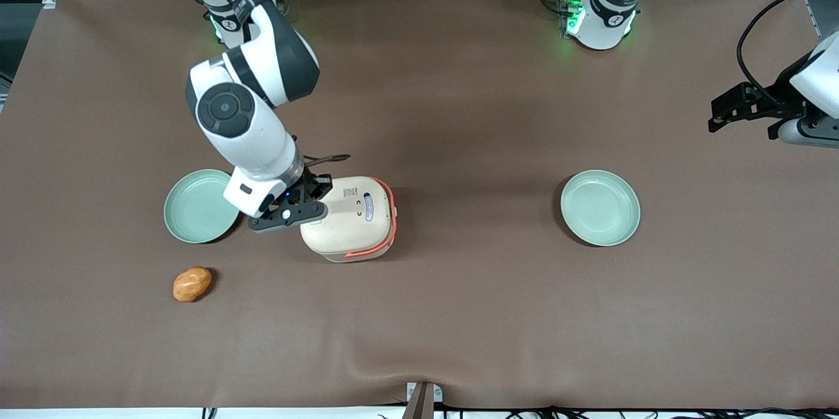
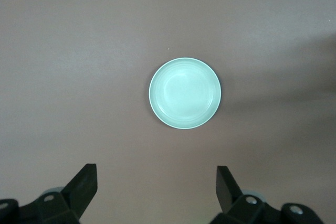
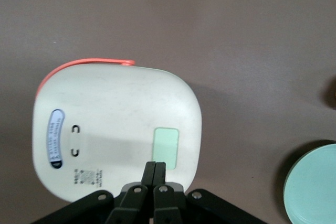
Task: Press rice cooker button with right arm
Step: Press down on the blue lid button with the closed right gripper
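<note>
Closed fingers point(image 3: 154, 174) of the right arm point(image 1: 246, 120) poised above the rice cooker point(image 1: 351, 219), pale green button point(image 3: 165, 148) just ahead of the tips.

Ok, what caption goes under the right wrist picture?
Shut gripper poised at the rice cooker lid's pale green button.

table point(image 1: 459, 111): brown | rice cooker point(image 1: 351, 222) | two plates point(image 1: 196, 206) | bun-like lump, perhaps point(image 1: 192, 284)

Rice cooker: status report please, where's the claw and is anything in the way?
Gripper over the rice cooker lid, jaws shut, tips at the pale green button. Lid closed. Nothing blocking; nearest plate sits apart.
</note>
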Available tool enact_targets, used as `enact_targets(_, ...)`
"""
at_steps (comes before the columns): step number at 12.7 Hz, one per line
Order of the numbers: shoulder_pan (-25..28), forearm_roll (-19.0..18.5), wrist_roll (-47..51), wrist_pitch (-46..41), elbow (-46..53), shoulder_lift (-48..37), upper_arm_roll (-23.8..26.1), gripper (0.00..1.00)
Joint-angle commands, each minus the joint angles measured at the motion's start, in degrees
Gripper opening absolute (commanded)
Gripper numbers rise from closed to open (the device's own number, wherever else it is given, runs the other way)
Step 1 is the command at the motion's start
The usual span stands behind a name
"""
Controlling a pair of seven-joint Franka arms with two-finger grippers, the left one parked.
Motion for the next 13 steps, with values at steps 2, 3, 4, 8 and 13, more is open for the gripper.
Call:
enact_targets(2,0.50,-1.71,0.56,1.22,1.83,2.55,-0.61,0.00)
enact_targets(3,0.59,-2.32,0.74,1.22,1.74,3.08,-0.61,0.00)
enact_targets(4,0.59,-2.33,0.91,1.22,1.74,3.34,-0.61,0.00)
enact_targets(8,0.67,-2.33,1.09,2.01,1.39,4.40,-0.61,0.00)
enact_targets(13,1.47,-2.33,3.11,2.10,1.30,4.84,-0.61,0.00)
